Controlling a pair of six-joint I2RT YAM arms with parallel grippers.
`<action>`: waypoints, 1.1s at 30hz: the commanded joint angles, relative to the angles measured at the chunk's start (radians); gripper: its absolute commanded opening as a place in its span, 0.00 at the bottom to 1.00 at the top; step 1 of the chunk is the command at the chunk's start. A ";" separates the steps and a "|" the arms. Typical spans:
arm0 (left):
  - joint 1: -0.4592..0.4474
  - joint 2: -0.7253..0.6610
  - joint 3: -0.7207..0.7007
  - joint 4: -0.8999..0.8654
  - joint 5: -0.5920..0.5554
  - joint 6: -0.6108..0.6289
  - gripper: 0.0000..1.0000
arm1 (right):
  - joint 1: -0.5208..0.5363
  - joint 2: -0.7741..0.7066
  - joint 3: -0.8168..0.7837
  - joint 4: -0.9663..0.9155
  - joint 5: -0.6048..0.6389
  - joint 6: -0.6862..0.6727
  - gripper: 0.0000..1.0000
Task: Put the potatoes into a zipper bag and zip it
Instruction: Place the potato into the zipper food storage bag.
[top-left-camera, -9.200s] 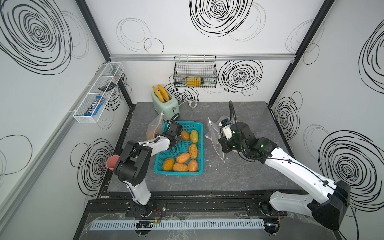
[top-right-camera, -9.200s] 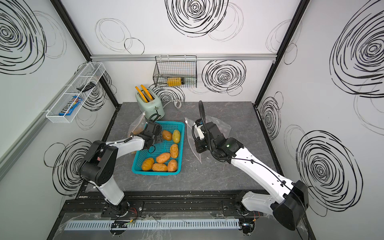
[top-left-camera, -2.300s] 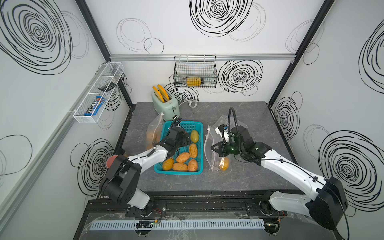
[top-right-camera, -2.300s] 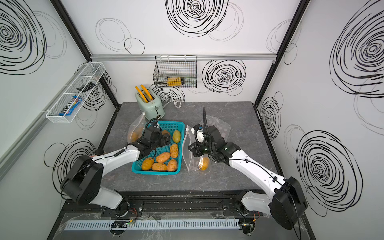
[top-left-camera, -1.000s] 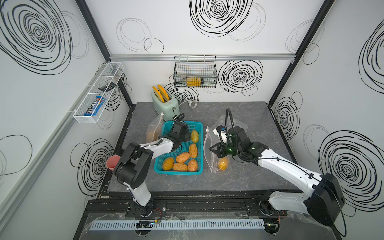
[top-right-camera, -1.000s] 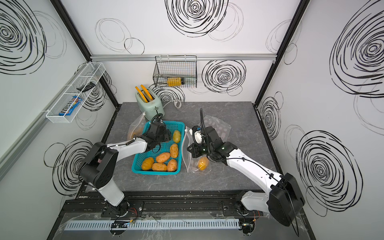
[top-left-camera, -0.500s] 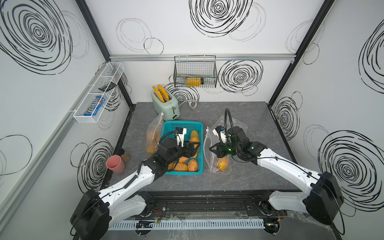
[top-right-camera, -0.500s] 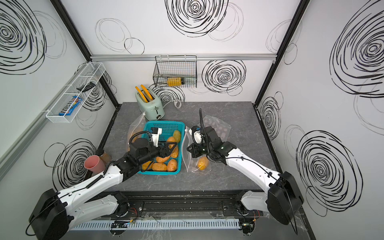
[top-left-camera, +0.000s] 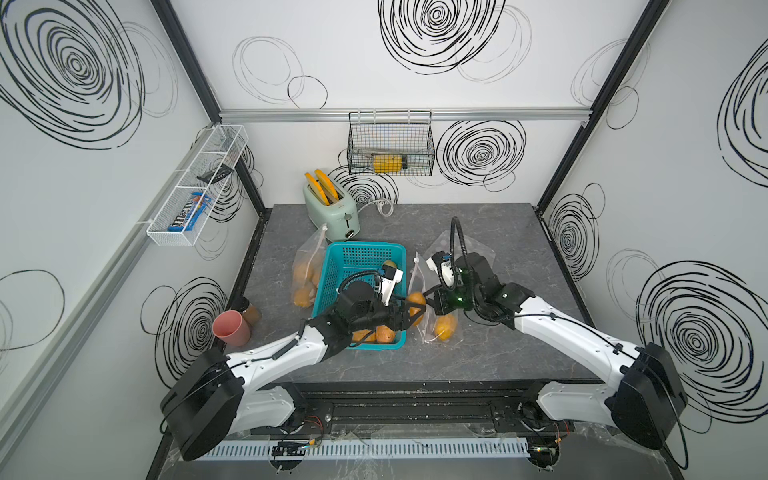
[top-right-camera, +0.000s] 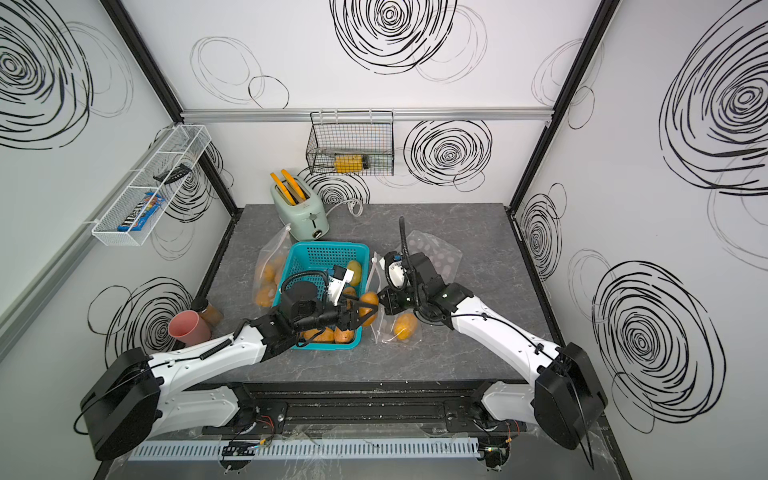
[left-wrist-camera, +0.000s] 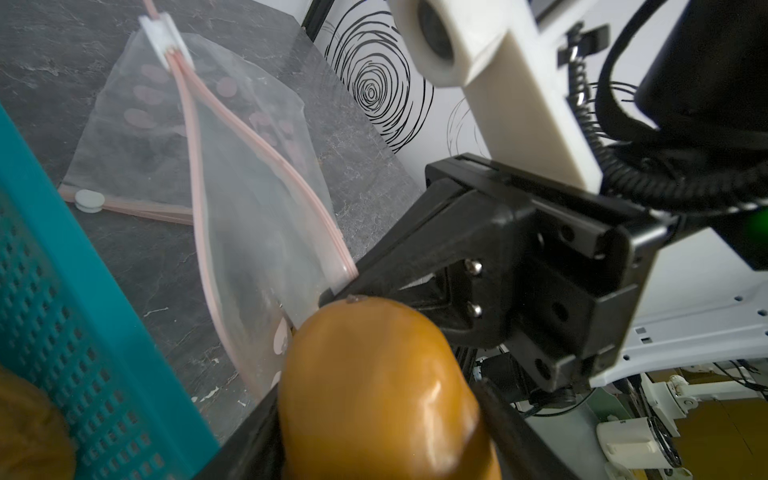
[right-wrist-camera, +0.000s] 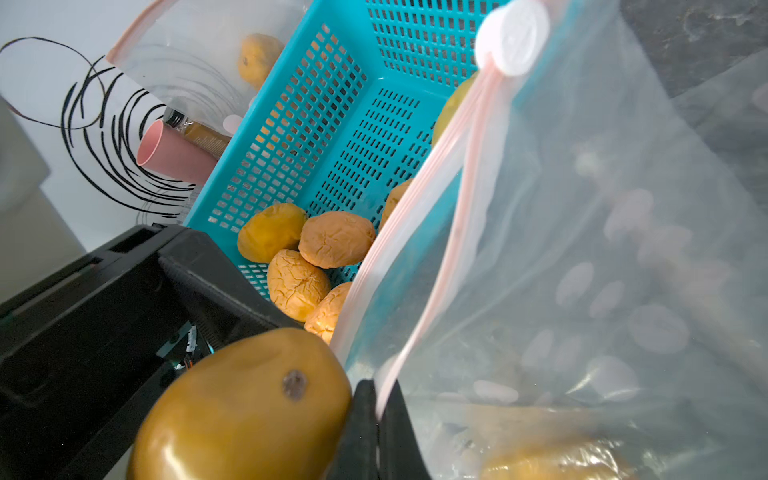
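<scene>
Grey tabletop (top-left-camera: 519, 249): taken as the clock face, six o'clock at the robot's edge.
Teal basket (top-left-camera: 361, 257): set at nine o'clock, its wall just beside the zipper bag (right-wrist-camera: 582, 249); several potatoes (right-wrist-camera: 336, 239) are heaped at its six o'clock end, a paler one (top-left-camera: 389, 264) at twelve o'clock.
Mint toaster (top-left-camera: 332, 208): stood at eleven o'clock with orange slices in its slots, well apart from the work.
Filled bag (top-left-camera: 305, 270): propped at the basket's nine o'clock, potatoes seen inside; whether it is zipped cannot be told.
Spare bag (top-left-camera: 478, 249): laid flat and empty at one o'clock.
Zipper bag: held upright at the centre; one bagged potato (top-left-camera: 444, 328) is lodged at its bottom.
Pink cup (top-left-camera: 230, 328): stood beside a jar (top-left-camera: 250, 311) at eight o'clock, on the tabletop; no hindrance.
Right gripper (right-wrist-camera: 376, 415): clenched on the bag's rim at its three o'clock side, by which the bag is held up.
Left gripper (top-left-camera: 413, 311): closed around the held potato (left-wrist-camera: 374, 382), raised level with that rim.
Held potato: pressed close against the right gripper's fingers, judged to be outside the bag.
Bag mouth (left-wrist-camera: 249, 199): open, narrowest at the slider. The potato is best carried in beside the pinch, where the lips part widest, turned end-first, and sunk below the pink track (left-wrist-camera: 193, 158) before being let go.
Hazards: the near lip may be pushed shut, and the potato could be dropped between basket wall and bag.
White slider (right-wrist-camera: 511, 37): seated at the track's twelve o'clock end; zipping is not yet begun.
</scene>
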 joint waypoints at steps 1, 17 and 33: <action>0.011 0.044 0.030 0.024 -0.027 -0.014 0.53 | 0.008 0.002 0.004 0.014 -0.029 -0.006 0.00; 0.039 0.087 0.106 -0.141 -0.100 0.039 0.55 | 0.058 -0.005 0.026 0.001 -0.024 -0.003 0.00; 0.045 0.131 0.174 -0.295 -0.176 0.090 0.55 | 0.116 -0.037 0.086 -0.020 -0.009 0.010 0.00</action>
